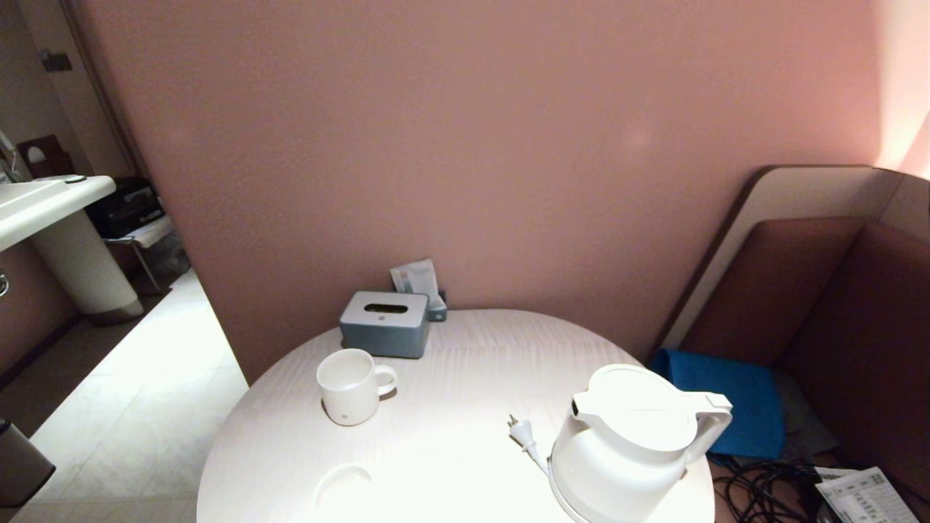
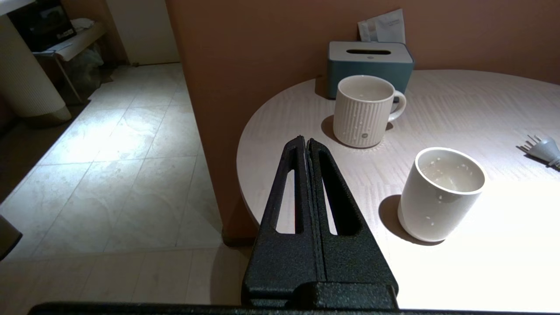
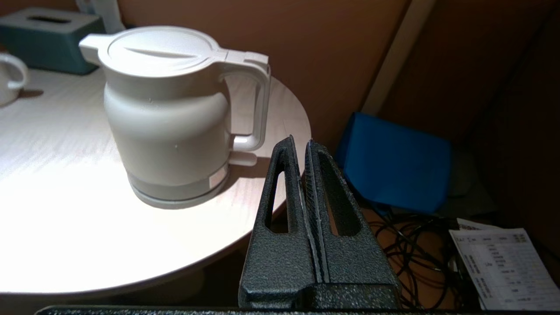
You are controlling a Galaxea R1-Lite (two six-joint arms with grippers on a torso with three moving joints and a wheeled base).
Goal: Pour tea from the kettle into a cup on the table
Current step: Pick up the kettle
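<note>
The white kettle [image 1: 625, 443] stands on its round base at the table's near right edge, lid down, loop handle [image 3: 258, 100] toward the right. Its white plug [image 1: 519, 430] lies loose on the table [image 1: 472, 363]. The plain white cup [image 2: 442, 194] stands upright near the table's front left, speckled with droplets; in the head view only its rim [image 1: 341, 483] shows through the glare. My left gripper [image 2: 305, 140] is shut and empty, off the table's left edge, short of the cup. My right gripper [image 3: 300, 141] is shut and empty, just beyond the table's right edge, near the handle.
A white ribbed mug [image 1: 350, 385] with a handle stands behind the cup. A blue-grey tissue box [image 1: 385, 323] sits at the back by the pink wall. To the right are a bench with a blue cushion [image 3: 393, 162], black cables [image 3: 415, 245] and a printed sheet [image 3: 498, 262].
</note>
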